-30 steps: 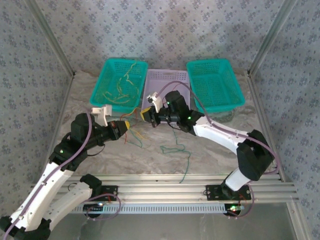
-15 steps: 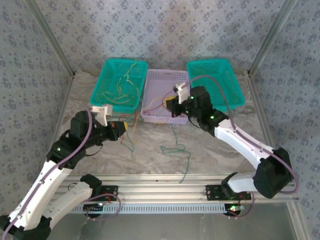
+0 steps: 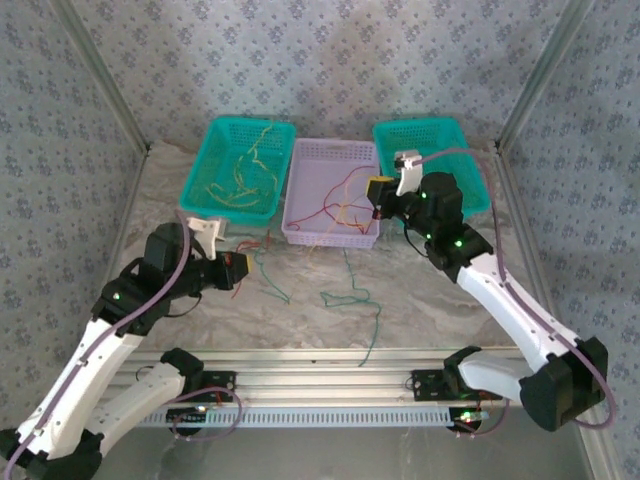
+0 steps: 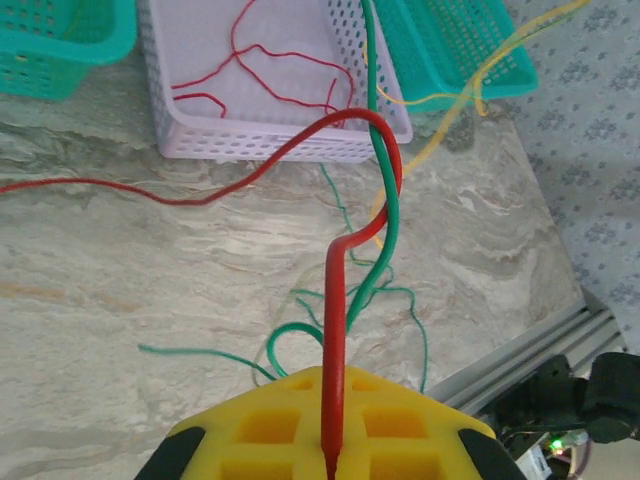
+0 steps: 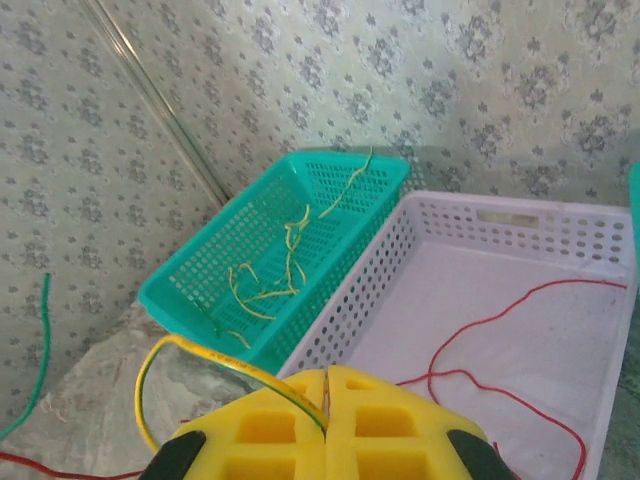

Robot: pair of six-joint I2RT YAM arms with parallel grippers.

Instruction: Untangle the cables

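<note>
Well, from above, the left gripper [image 3: 238, 269] sits near the table's [image 3: 440, 300] left edge and the right gripper [image 3: 377, 191] over the lilac basket's [image 3: 330, 237] right rim, with a green cable [image 3: 350, 297] loose mid-table. At the left wrist, the pads [image 4: 260, 420] are clenched on a red cable [image 4: 333, 330] with green twisted round it. At the right wrist, the fingers [image 5: 390, 430] pinch a yellow cable [image 5: 225, 362], and the teal basket [image 5: 330, 215] at the table's far edge holds more yellow strands.

A robotics lab test cell: patterned walls [image 3: 330, 60] on aluminium posts [image 3: 536, 80] box in a marble-look tabletop [image 3: 430, 300]. A left arm [image 3: 95, 350] and a right arm [image 3: 505, 300] stand on a slotted aluminium rail [image 3: 330, 382] at 6 o'clock. Plastic baskets [image 3: 330, 237] line up at 12 o'clock.
</note>
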